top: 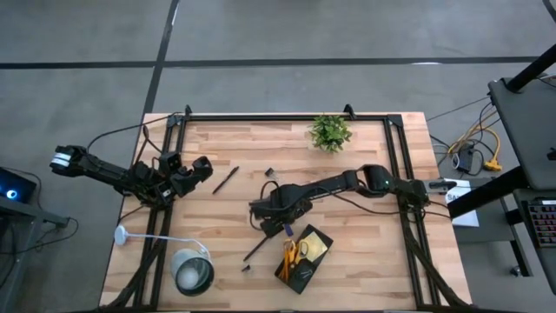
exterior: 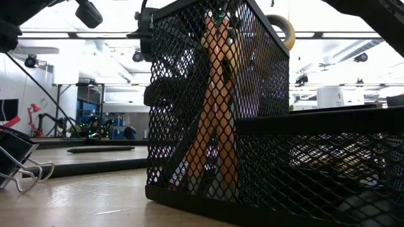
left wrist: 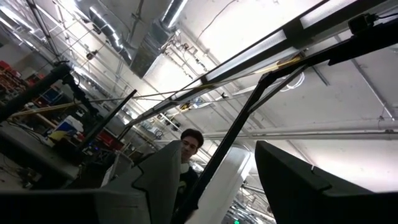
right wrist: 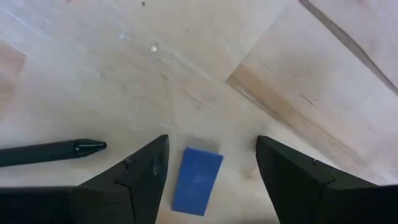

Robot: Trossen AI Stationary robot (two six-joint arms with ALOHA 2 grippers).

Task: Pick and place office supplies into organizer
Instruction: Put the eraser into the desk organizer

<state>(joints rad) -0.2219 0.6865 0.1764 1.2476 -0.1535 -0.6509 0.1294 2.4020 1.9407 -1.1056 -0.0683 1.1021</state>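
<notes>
Blue piece [right wrist: 197,181] lies between the lowered right pincer's [right wrist: 211,168] parted fingers.

The light wooden table [top: 234,222] carried the black mesh organizer [top: 303,257] near its front edge. Just left of the organizer lay a black pen [top: 257,249] and a small blue piece [right wrist: 197,181]; farther left stood the round lamp [top: 193,272]. Beyond the organizer lay another black pen [top: 226,180], a binder clip [top: 269,173] and a potted plant [top: 330,132].
</notes>
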